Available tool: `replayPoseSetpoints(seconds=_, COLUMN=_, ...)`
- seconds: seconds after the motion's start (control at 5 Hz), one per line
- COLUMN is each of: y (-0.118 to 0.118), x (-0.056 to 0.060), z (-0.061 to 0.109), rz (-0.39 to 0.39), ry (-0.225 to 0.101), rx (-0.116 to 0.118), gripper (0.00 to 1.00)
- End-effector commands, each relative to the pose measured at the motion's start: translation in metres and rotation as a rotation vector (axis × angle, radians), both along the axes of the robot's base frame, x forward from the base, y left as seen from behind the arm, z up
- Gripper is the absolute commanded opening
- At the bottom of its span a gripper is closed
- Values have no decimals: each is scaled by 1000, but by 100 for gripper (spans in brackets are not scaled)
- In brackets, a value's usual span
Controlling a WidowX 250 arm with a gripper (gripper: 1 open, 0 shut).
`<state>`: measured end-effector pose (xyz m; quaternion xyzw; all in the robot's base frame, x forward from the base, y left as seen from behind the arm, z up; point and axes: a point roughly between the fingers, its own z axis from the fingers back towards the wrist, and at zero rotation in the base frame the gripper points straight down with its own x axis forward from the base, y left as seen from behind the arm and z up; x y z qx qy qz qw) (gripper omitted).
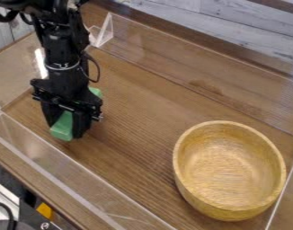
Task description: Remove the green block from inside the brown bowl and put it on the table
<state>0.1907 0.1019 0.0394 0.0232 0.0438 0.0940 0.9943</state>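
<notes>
Over the brown table [143,135], with pale planks behind, your gripper [67,112] is pinching the green block [72,124] low at the left of the view, well apart from the bowl [229,171] at the right.

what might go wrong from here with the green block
The gripper is shut on the green block and hides much of it, so a badly seated grip could be hard to spot. They are close to the clear wall along the table's edge, so the block might bump it or come down leaning if set farther out.
</notes>
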Motion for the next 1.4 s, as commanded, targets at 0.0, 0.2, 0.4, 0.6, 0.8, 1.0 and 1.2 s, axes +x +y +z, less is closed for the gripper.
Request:
replayPoseSetpoints(seconds=0.0, y=3, x=2, z=15, rz=-64, ry=-42, rx=8, gripper=0)
replayPoseSetpoints(seconds=0.2, y=-4, x=3, z=16, rz=-92, ry=-43, rx=0, gripper=0)
replayPoseSetpoints(seconds=0.4, y=-11, x=5, z=17, rz=-119, ry=-43, rx=-8, gripper=0)
replayPoseSetpoints(seconds=0.6, y=-18, x=10, z=22, rz=-115, ry=-43, rx=-14, gripper=0)
replayPoseSetpoints(seconds=0.8, y=-23, x=15, z=27, rz=-113, ry=-47, rx=-16, gripper=0)
replayPoseSetpoints(seconds=1.0, y=-29, x=7, z=15, rz=-126, ry=-50, rx=-13, gripper=0)
replayPoseSetpoints(seconds=1.2, y=-35, x=1, z=4, rz=-136, ry=-55, rx=-9, gripper=0)
